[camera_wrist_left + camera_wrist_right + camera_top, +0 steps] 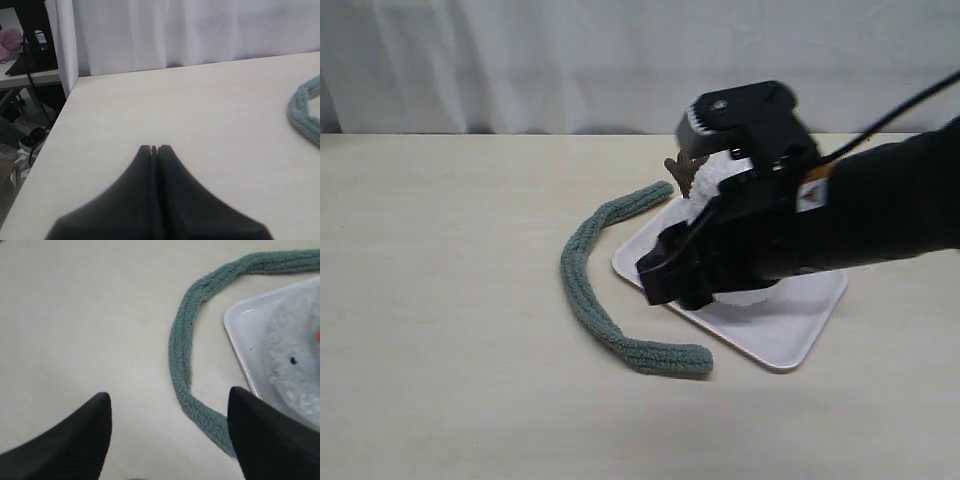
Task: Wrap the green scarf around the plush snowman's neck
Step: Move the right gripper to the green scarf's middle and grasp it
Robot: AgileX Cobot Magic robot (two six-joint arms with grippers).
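Your right jaws are spread wide and hold nothing. They hang over the counter [440, 300], high above the green scarf [582, 300], next to the white tray [800, 325].

The scarf lies flat in a big curve, like the letter C. One end rests at the far corner of the tray. The middle bows out away from the tray. The other end comes back close to the tray's near edge.

Under your right jaws, the strip runs across the gap, not along it. It sits closer to the jaw on the tray side. I think a small slide toward the tray, then a straight drop and a squeeze, would catch it.

The plush snowman [295, 375] is on the tray, just beside the scarf. The right arm [880, 200] covers most of it in the exterior view, so I cannot tell if it stands up or lies down. I cannot see the snowman's neck.

Your left jaws are pressed together and hold nothing. They are over bare counter, well apart from the scarf. So the right arm is the near one for this grab.
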